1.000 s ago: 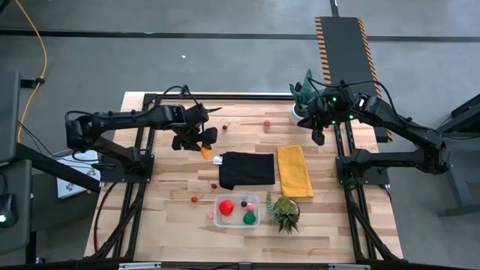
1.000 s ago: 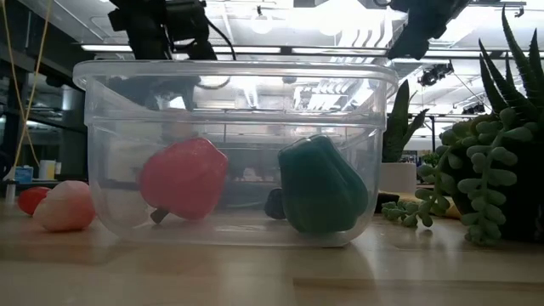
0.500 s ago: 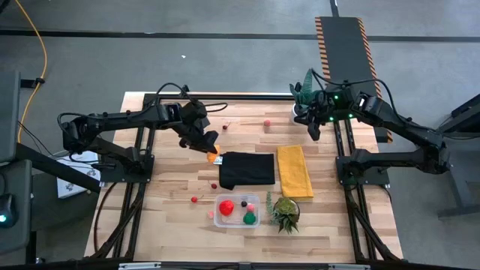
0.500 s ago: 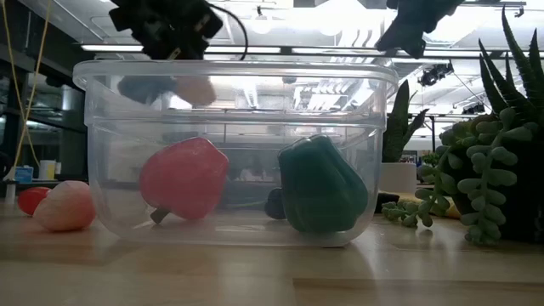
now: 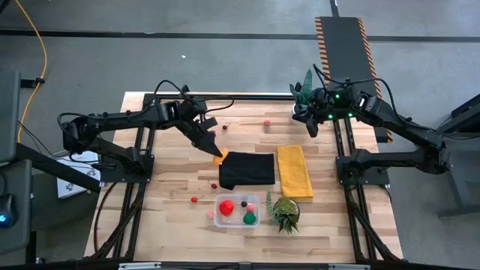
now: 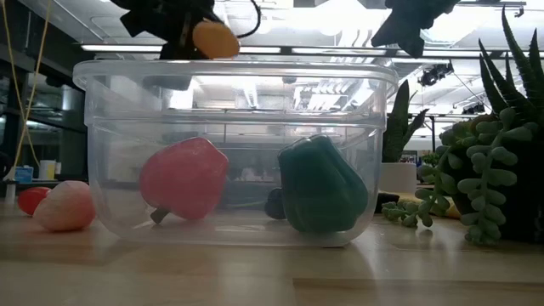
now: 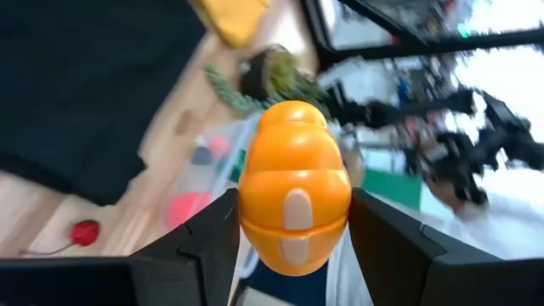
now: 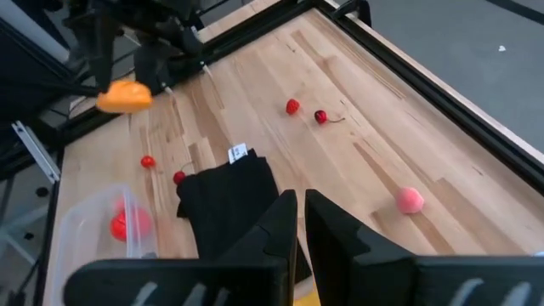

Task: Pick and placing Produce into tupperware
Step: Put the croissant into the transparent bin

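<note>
Currently noted: left gripper (image 7: 293,242) clamped on the orange produce (image 7: 294,185), one finger (image 7: 204,246) on either side of it, held in the air over the far-left corner of the black cloth (image 5: 247,169). Same orange piece seen in the low view (image 6: 214,38), above the tub rim, clear of it.

Tupperware (image 5: 238,211) standing on the wooden table (image 5: 165,202) at its front edge, in front of the black cloth. Inside: larger red produce (image 6: 184,179), green produce (image 6: 323,185), and a small dark berry (image 6: 274,203) between them. Outside, just beside the tub wall: a pale pink piece (image 6: 64,206) and a small red berry (image 6: 31,200).

Loose on the table: two small red berries (image 8: 292,106) near the far edge, a pink piece (image 8: 410,200) further along, a red berry (image 5: 194,199) left of the tub.

Yellow cloth (image 5: 294,171) lying beside the black cloth, touching or nearly so. Spiky potted plant (image 5: 284,212) just right of the tub; second plant (image 5: 302,94) at the far right corner.

Right gripper (image 8: 299,208) pressed closed, holding nothing, hovering at the far right of the table near that plant.
</note>
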Robot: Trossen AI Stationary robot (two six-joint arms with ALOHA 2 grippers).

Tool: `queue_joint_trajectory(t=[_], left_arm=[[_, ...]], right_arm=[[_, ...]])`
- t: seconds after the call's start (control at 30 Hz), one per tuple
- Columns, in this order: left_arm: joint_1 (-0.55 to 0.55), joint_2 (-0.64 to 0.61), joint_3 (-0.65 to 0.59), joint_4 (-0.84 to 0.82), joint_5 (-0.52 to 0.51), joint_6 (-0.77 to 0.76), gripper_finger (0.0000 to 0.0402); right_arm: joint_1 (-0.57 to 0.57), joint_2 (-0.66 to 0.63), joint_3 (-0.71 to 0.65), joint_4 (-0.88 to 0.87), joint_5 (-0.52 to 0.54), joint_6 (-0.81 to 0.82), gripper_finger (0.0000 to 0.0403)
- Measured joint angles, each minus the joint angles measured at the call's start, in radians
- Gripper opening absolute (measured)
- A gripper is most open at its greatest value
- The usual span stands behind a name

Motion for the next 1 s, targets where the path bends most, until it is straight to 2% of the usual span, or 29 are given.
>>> queue_joint_trajectory(t=[0.13,0.33,0.67,0.77,1.0], left_arm=[[-0.009,0.000,0.000,0.029,0.069,0.061,0.0191],[-0.070,0.000,0.000,0.076,0.078,0.140,0.0191],[-0.227,0.000,0.000,0.228,0.068,0.142,0.0191],[-0.279,0.000,0.000,0.258,0.040,0.140,0.0191],[-0.367,0.001,0.000,0.258,-0.100,0.145,0.0191]], right_arm=[[0.000,0.000,0.000,0.014,0.000,0.030,0.0016],[0.000,0.000,0.000,0.016,0.007,0.065,0.0016],[0.000,0.000,0.000,0.015,0.012,0.100,0.0016],[0.000,0.000,0.000,0.015,0.012,0.115,0.0016],[0.000,0.000,0.000,0.013,0.012,0.141,0.0016]])
